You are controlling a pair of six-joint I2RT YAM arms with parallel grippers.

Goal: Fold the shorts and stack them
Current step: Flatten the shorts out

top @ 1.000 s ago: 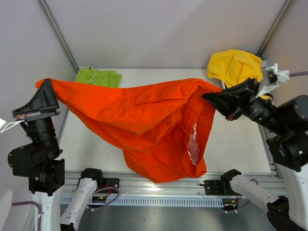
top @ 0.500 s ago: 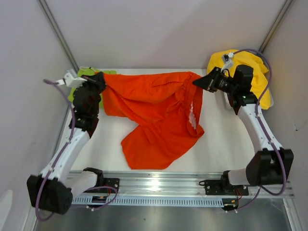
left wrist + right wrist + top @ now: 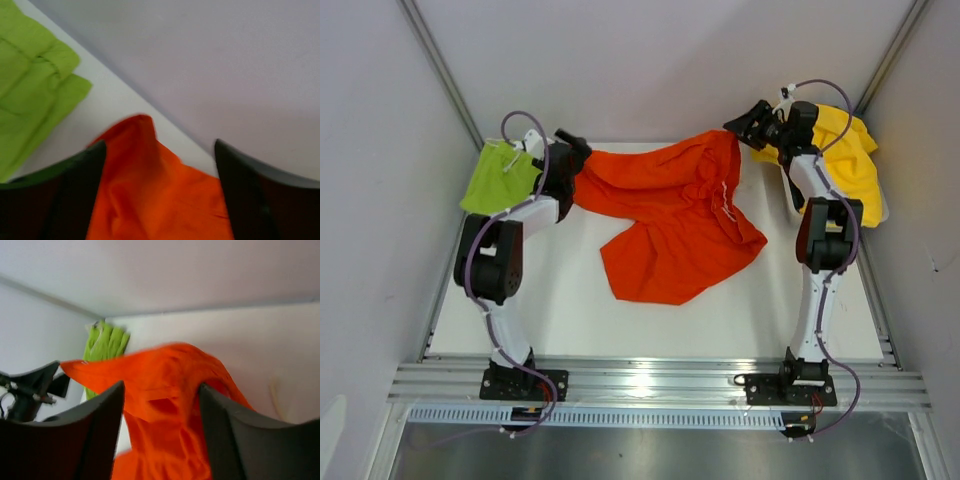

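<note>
The orange shorts (image 3: 670, 225) are crumpled and unfolded, only partly on the tabletop (image 3: 550, 310), with their far edge still in the air. They are bright orange-red and creased, with the gathered waistband facing right and a bit of white drawstring (image 3: 725, 205) showing. One leg flops toward you near the middle. The top edge runs as a band along the far side between your two hands.

Your left hand (image 3: 582, 148) sits at the left end of that band. In the left wrist view its fingers (image 3: 70, 195) stand well apart, with orange cloth lying loose in the gap and a corner poking up past the tips. It is open, not pinching.

Your right hand (image 3: 732, 124) is at the right end, at the far-right corner of the shorts. In the right wrist view its fingers (image 3: 240, 440) are also spread, with orange cloth humped between and beyond them and nothing clamped. You can't tell whether cloth brushes any finger.

The green shorts (image 3: 500, 180) lie flat in the far-left corner beside your left arm, with a strip of bare tabletop between them and the orange pair. A yellow cloth (image 3: 845, 150) is bunched at the far right behind your right arm.
</note>
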